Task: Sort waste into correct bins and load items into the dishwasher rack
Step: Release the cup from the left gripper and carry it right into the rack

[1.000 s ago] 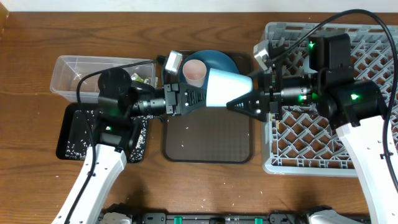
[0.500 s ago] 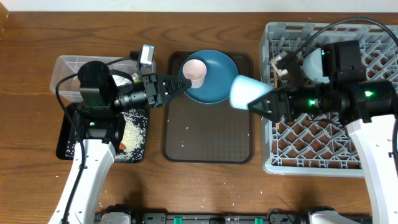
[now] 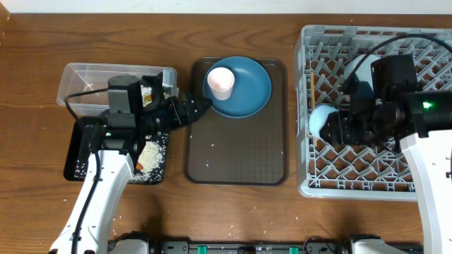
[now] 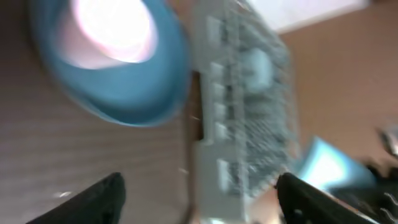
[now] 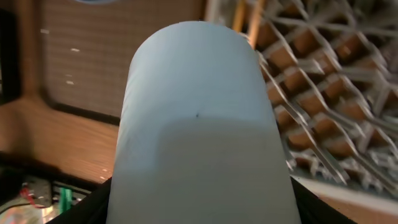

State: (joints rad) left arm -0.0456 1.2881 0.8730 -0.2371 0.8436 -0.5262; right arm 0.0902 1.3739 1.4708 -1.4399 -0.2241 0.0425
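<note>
My right gripper (image 3: 332, 125) is shut on the light blue cup (image 3: 319, 121), holding it over the left side of the grey dishwasher rack (image 3: 374, 176). The cup (image 5: 199, 124) fills the right wrist view, a black finger at each lower corner. My left gripper (image 3: 201, 106) is open and empty, pointing at the blue plate (image 3: 247, 92), where the pink cup (image 3: 220, 82) stands. In the blurred left wrist view its fingers (image 4: 99, 199) stand wide apart. The black tray (image 3: 78, 152) holds white rice (image 3: 152, 152) and the carrot (image 3: 139, 166). A pale bowl (image 3: 351, 74) sits in the rack, partly behind my arm.
The dark brown serving tray (image 3: 236, 155) lies between the arms, with a few rice grains on it. The clear box (image 3: 85, 81) stands at the back left, and something yellow-green inside it is partly under my left arm. Thin wooden sticks (image 5: 249, 25) stand near the rack's left edge.
The right gripper has carried the light blue cup from over the brown tray to the rack. The left arm pulled back to the left and its jaws went from shut to open.
</note>
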